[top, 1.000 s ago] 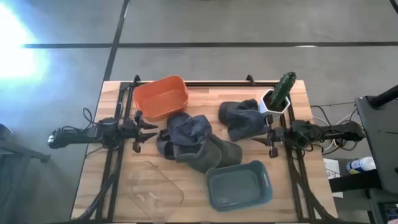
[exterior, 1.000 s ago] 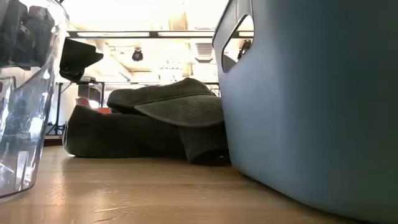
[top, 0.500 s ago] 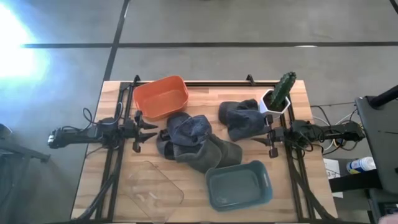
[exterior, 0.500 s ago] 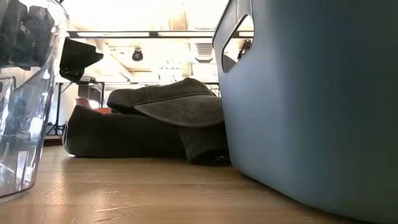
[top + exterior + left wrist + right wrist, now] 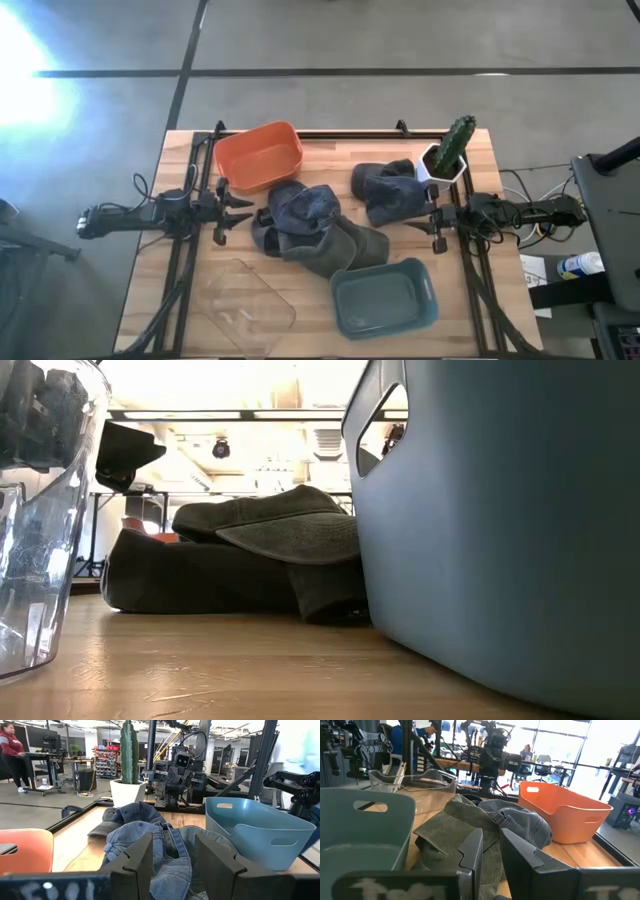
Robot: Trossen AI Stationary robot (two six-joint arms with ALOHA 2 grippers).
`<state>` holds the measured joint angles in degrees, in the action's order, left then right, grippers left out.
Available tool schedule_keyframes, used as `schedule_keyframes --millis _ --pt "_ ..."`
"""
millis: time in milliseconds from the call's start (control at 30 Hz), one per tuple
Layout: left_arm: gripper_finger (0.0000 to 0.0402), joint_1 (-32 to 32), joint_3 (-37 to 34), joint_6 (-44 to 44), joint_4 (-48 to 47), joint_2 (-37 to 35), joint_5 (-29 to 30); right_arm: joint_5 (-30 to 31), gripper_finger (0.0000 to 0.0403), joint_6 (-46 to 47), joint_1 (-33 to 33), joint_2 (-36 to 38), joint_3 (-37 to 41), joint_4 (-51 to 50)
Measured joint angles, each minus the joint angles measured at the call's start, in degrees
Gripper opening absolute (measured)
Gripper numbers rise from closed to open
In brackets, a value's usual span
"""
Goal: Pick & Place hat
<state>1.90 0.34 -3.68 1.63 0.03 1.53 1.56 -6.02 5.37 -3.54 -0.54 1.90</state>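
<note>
Several caps lie on the wooden table. A blue denim cap rests on a pile with olive-grey caps at the table's middle, and the low view shows that pile. A dark blue-grey cap lies farther right. My left gripper is open, low at the table's left and pointing at the pile. My right gripper is open, low at the table's right, just right of the blue-grey cap. Neither touches a cap.
An orange bin stands near the far edge. A teal bin and a clear bin stand at the near edge. A cactus in a white pot stands at the far right corner. A person stands in the room behind.
</note>
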Motion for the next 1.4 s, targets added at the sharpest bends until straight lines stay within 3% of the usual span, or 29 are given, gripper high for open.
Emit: schedule_keyframes --millis 367,600,700,867,967,1100,1400 --pt "0.014 0.0 0.0 0.0 0.0 0.0 0.0 0.0 0.0063 0.0 0.0 0.0 0.0 0.0" --pt "0.014 0.0 0.0 0.0 0.0 0.0 0.0 6.1 0.0063 1.4 0.0 -0.1 0.0 0.0" --pt "0.014 0.0 0.0 0.0 -0.1 0.0 0.0 7.7 0.0063 10.8 0.0 -0.1 0.0 0.0" --pt "0.014 0.0 0.0 0.0 -0.1 0.0 0.0 14.6 0.0063 42.1 0.0 -2.0 0.0 1.0" --pt "0.014 0.0 0.0 0.0 -0.1 0.0 0.0 15.4 0.0063 60.3 0.0 -3.9 0.0 1.5" --pt "0.014 0.0 0.0 0.0 -0.2 0.0 0.0 11.9 0.0063 63.6 0.4 -8.0 0.0 4.4" --pt "0.014 0.0 0.0 0.0 -0.2 0.0 -0.1 11.7 0.0063 83.8 0.4 -20.4 0.0 6.6"
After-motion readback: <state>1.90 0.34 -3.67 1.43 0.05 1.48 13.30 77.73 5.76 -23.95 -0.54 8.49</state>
